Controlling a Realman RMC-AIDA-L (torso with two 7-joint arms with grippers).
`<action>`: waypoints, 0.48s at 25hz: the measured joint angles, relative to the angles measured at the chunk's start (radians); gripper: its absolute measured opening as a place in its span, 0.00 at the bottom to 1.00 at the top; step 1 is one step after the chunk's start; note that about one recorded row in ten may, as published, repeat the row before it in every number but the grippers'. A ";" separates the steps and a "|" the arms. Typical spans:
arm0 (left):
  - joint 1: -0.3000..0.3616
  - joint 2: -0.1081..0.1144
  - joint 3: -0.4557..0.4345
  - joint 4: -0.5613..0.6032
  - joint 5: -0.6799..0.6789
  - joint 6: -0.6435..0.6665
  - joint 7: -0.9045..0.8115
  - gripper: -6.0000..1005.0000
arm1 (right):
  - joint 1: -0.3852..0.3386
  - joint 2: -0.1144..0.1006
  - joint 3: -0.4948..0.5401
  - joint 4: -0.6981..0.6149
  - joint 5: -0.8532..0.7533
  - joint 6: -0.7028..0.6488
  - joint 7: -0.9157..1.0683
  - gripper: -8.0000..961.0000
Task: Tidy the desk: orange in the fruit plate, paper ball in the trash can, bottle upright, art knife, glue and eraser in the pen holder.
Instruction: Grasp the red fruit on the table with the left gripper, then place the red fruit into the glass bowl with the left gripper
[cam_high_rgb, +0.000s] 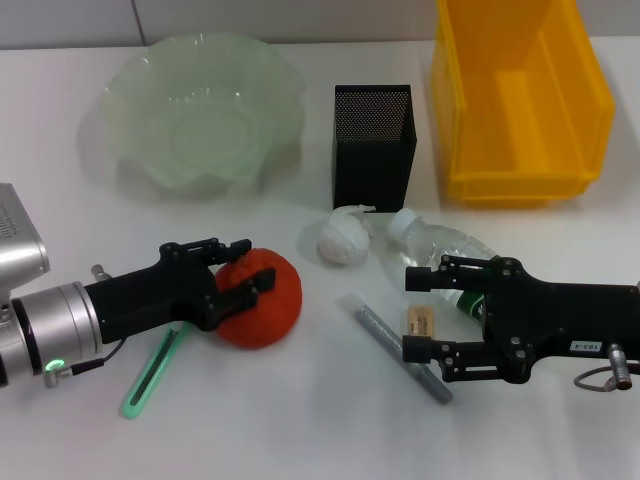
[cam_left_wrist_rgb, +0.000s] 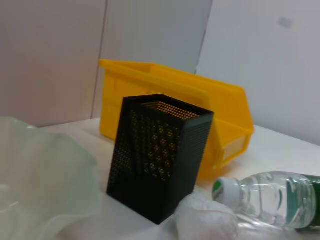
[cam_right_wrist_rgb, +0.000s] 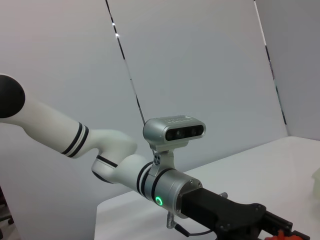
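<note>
Two tools are low over the white counter (cam_high_rgb: 300, 420), in the near part of the head view. The left tool (cam_high_rgb: 245, 272) is closing on the orange (cam_high_rgb: 262, 298), one finger at the far side of the fruit and one across its top; the orange sits on the counter. Just beside it, under the left arm, lies a green art knife (cam_high_rgb: 150, 375). The right tool (cam_high_rgb: 408, 312) has its fingers wide apart, and between them lies the small tan eraser (cam_high_rgb: 422, 321); under the near fingertip runs the grey glue stick (cam_high_rgb: 392, 346), which lies at an angle on the counter. Under the far finger of this tool lies the clear bottle (cam_high_rgb: 445, 248) on its side, its white cap pointing to the paper ball (cam_high_rgb: 345, 238), which is just beside it. Farther back stands the black mesh pen holder (cam_high_rgb: 373, 143), upright. To its left is the pale green fruit plate (cam_high_rgb: 205, 110), and to its right is the yellow bin (cam_high_rgb: 517, 100); both are at the far edge.
</note>
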 joint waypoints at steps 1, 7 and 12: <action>0.000 0.000 0.000 0.000 -0.001 -0.002 0.000 0.61 | 0.000 0.000 0.000 0.000 0.000 0.000 0.000 0.82; 0.001 0.001 0.001 0.000 -0.002 0.000 0.000 0.37 | -0.001 0.001 0.000 0.000 0.000 0.000 0.000 0.82; 0.002 0.005 0.000 0.011 -0.018 0.060 -0.008 0.25 | -0.001 0.001 0.000 0.000 0.000 0.001 0.000 0.82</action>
